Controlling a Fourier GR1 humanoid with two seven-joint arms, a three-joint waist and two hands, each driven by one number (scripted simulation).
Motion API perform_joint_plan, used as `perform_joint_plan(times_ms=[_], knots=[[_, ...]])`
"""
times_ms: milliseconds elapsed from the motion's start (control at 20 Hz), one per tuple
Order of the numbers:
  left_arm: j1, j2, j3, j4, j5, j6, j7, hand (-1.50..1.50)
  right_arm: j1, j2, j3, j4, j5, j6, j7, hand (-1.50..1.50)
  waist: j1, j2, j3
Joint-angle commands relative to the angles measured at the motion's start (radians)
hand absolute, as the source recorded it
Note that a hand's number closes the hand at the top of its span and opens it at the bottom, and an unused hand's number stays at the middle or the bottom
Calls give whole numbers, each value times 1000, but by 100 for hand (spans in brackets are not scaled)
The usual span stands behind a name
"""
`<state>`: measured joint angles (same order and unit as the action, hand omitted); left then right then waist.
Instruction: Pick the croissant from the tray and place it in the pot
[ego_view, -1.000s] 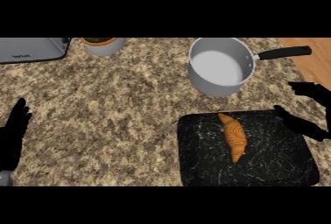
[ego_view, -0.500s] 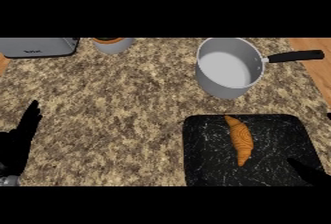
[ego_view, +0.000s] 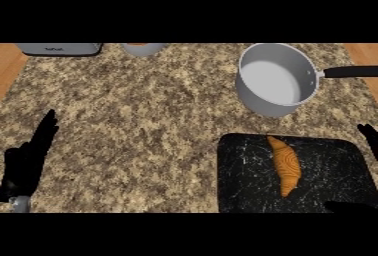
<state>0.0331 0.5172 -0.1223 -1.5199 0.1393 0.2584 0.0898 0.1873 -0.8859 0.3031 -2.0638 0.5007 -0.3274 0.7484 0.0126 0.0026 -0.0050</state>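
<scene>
Left hand (ego_view: 29, 160) at lower-left edge, fingers straight, up, resting over table (ego_view: 148, 130). Right hand (ego_view: 367, 134) only slivers at right edge & lower-right corner; fingers' state: cannot tell. Black tray (ego_view: 244, 175) at near right w/ croissant (ego_view: 286, 165) lying lengthwise on it, untouched. Beyond tray, just apart: grey pot (ego_view: 275, 80), handle pointing right. Far edge: toaster (ego_view: 59, 48) at left, small cup (ego_view: 144, 48) near it.

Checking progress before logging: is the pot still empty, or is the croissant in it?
Empty. The pot shows only its bare pale inside, and the croissant lies on the black tray.
</scene>
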Motion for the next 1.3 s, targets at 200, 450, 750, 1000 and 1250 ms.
perform_joint_plan(times_ms=[200,450,750,1000,1250], knots=[[-28,-2,-10,-7,-7,-32,-2,0,-228,22,134,22,-143,395,394,-150,51,8,1],[-57,-26,6,50,-23,-15,-8,0,-405,93,157,71,-277,553,548,-150,26,5,2],[-39,-24,16,34,-35,-27,6,0,-539,204,194,212,-302,593,594,-150,12,0,3],[-38,-38,1,-23,-44,-13,70,0,-576,273,268,348,-230,582,610,-150,8,-3,4],[-59,-28,62,55,-25,-47,17,0,-600,325,283,457,-211,594,569,-150,-1,-1,4]])
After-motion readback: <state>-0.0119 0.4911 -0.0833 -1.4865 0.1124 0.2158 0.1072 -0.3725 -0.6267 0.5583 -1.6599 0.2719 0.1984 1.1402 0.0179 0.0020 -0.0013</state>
